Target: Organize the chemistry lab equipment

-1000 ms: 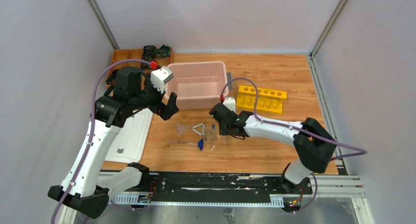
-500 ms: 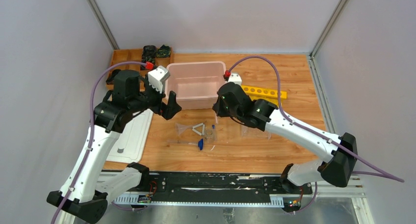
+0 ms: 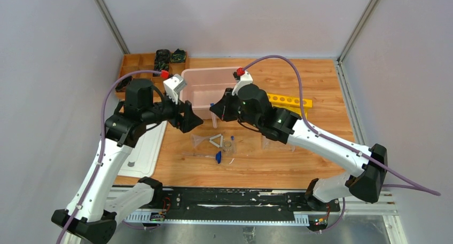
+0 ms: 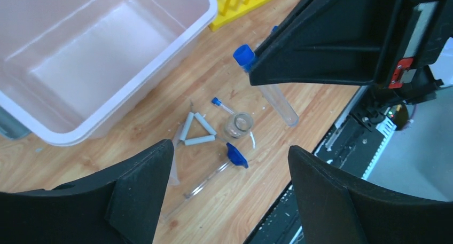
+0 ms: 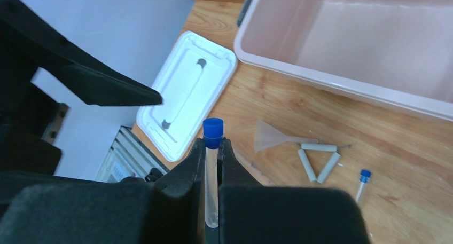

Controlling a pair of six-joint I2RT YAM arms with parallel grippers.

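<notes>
My right gripper (image 3: 216, 111) is shut on a blue-capped clear tube (image 5: 212, 172) and holds it above the table, in front of the pink bin; the tube also shows in the left wrist view (image 4: 273, 92). On the wood below lie a clear funnel (image 3: 198, 141), a white triangle (image 3: 216, 141), a tiny clear dish (image 3: 228, 146), a small blue-capped tube (image 3: 233, 139) and a blue-tipped thin rod (image 3: 213, 157). A clear tube rack (image 3: 278, 143) stands right of them. My left gripper (image 3: 184, 118) is open and empty, above and left of the funnel.
A pink bin (image 3: 213, 71) stands behind the items. A yellow rack (image 3: 291, 100) lies behind the right arm. A white lid (image 3: 141, 148) lies at the left edge. A wooden tray (image 3: 133, 60) with dark items sits at the back left.
My right gripper has risen from the table with the tube and moved left and back toward the bin front. The left gripper has moved slightly right.
</notes>
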